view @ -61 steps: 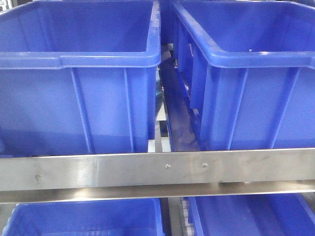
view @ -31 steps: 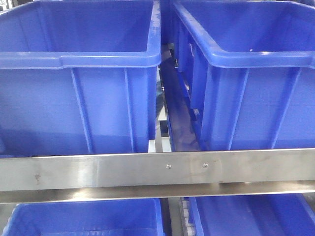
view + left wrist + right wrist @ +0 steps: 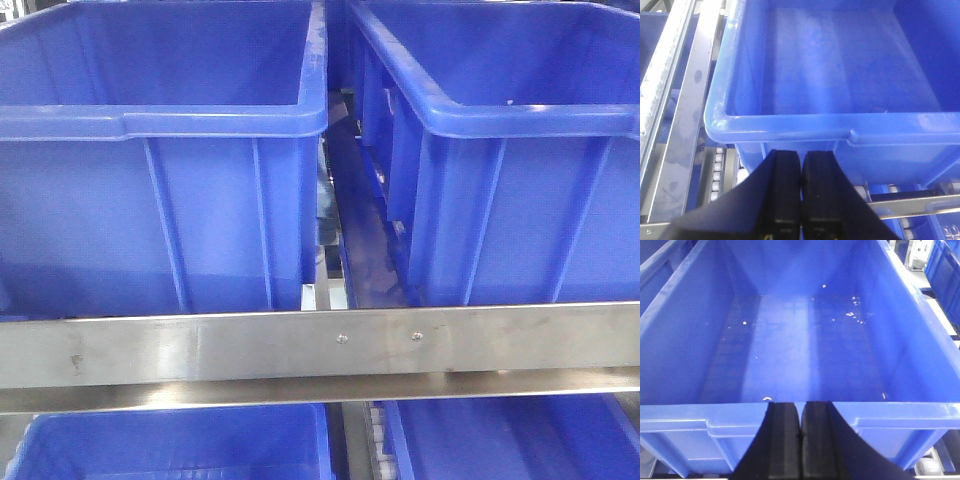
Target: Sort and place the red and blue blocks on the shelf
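Showing white specks on its floor, the blue bin (image 3: 790, 350) holds no blocks.

Large blue plastic bin (image 3: 685, 340), seen from above its near rim. Inside: bare floor with pale streaks of reflected light and small white specks scattered, mostly toward the far right and one near the front wall. No block visible in it.

Right gripper (image 3: 800, 440), black, at the bottom centre, just in front of the bin's near rim; its two fingers (image 3: 783, 445) pressed together, nothing between them.

Further blue bins at the far right (image 3: 945, 270) and far left edge.
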Tool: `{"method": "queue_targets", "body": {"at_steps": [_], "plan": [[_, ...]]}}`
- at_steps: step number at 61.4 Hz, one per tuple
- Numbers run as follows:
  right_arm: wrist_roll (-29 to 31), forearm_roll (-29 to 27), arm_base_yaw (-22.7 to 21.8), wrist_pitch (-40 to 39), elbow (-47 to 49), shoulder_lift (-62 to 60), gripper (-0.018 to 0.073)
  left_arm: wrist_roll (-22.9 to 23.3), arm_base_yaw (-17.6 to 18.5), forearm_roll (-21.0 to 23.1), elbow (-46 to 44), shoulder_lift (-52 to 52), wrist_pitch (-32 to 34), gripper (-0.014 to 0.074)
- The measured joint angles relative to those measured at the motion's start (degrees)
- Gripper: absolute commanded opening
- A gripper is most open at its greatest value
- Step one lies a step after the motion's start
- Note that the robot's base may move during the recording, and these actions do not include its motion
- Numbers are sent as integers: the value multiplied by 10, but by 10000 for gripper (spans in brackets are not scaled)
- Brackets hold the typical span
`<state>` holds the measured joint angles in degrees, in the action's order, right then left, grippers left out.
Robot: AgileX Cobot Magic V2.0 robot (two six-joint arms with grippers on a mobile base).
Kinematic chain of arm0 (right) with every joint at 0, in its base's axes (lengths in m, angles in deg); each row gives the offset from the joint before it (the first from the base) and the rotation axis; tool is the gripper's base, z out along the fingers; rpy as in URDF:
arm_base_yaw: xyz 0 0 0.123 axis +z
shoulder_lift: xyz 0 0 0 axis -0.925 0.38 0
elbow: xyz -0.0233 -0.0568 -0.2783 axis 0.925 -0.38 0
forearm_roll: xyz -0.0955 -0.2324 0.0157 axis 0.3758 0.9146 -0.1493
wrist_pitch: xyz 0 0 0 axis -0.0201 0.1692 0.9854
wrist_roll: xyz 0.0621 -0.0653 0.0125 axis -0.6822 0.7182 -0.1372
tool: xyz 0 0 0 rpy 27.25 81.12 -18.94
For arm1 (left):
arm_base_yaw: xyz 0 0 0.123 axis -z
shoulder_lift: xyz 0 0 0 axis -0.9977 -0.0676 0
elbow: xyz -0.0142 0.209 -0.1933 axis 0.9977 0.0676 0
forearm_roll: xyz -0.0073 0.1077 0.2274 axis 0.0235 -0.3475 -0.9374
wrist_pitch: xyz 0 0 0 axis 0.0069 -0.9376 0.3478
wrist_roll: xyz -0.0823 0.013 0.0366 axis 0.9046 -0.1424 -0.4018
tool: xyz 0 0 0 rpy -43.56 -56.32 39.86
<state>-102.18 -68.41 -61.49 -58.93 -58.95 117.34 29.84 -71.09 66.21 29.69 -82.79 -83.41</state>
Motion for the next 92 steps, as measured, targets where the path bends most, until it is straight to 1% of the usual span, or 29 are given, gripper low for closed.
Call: {"method": "queue_targets", "body": {"at_steps": [29,40,48,64,71,92], "plan": [[0,0,0,2,0,-3,54,0,0,0,0,0,0,135],[0,0,0,29,-9,-60,54,0,0,0,0,0,0,135],[0,0,0,30,-50,-125,54,0,0,0,0,0,0,135],[0,-1,-1,42,-171,-257,54,0,0,0,0,0,0,135],[0,-5,-1,43,-203,-307,54,0,0,0,0,0,0,135],[0,-19,-6,33,-237,-326,54,0,0,0,0,0,0,135]]}}
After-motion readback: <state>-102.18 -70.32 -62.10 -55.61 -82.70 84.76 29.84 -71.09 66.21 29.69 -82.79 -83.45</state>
